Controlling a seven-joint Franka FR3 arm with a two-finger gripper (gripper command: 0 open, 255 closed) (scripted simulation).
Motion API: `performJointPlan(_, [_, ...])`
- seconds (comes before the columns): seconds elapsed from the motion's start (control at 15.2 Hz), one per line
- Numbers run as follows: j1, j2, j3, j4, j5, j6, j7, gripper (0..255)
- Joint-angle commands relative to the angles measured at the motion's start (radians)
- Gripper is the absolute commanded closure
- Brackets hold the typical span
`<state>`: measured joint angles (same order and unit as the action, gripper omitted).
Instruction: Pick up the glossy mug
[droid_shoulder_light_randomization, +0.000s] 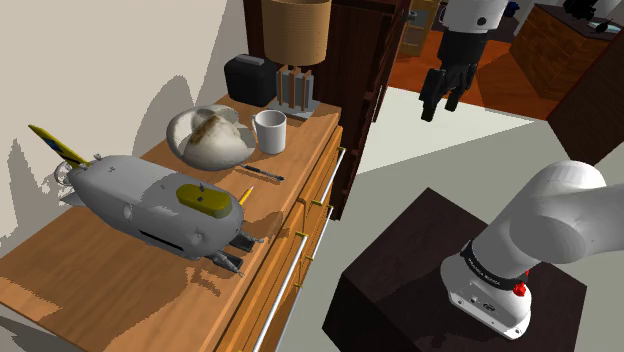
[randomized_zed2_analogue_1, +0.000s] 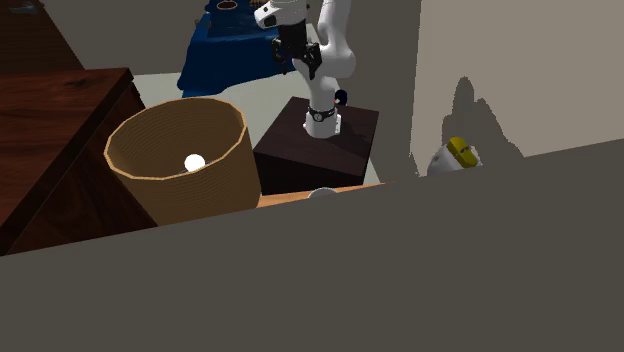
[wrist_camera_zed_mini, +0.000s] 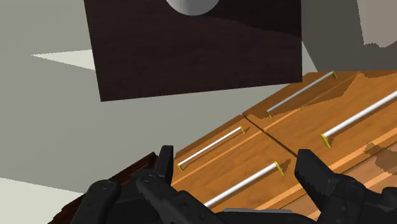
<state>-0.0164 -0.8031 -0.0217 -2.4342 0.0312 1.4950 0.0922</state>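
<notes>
A: Where is the mug (droid_shoulder_light_randomization: 270, 131)?

B: Upper middle of the shoulder view, upright on the wooden counter (droid_shoulder_light_randomization: 100, 275). It is just beside a pale dish (droid_shoulder_light_randomization: 208, 137) and in front of the lamp (droid_shoulder_light_randomization: 295, 45). It is drawn white, mouth up.

A: And the gripper (droid_shoulder_light_randomization: 441, 102)?

B: Upper right of that frame, high over the floor and well apart from the mug. In the wrist view its 2 fingers (wrist_camera_zed_mini: 167, 165) stand wide apart with nothing between them, so it is released and empty.

A: Why released?

B: I judge the reach has barely begun, and spread fingers are ready to straddle the mug's wall on arrival. The wrist camera looks at the drawers (wrist_camera_zed_mini: 254, 153) on the counter's front and at the dark stand (wrist_camera_zed_mini: 191, 51), not at the mug. So the hand has to swing across first.

A: Anything in the way?

B: The lamp's shade overhangs just behind the mug, and the dish sits close on 1 side. A grey submarine model (droid_shoulder_light_randomization: 150, 195) and a pen (droid_shoulder_light_randomization: 260, 173) lie toward the lower left, likely clear of the path. The mug stands near the counter's front edge, which favours coming in from the drawer side or from above.
</notes>
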Motion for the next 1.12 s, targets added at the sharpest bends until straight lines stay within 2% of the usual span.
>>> performJointPlan(0.0, [0.0, 0.0, 0.0, 0.0, 0.0, 0.0, 0.0, 0])
performJointPlan(0.53, [0.036, 0.282, 0.05, 0.107, 0.043, 0.2, 0.027, 0])
performJointPlan(1.06, [0.063, 0.573, 0.095, 0.294, 0.057, 0.33, 0.054, 0])
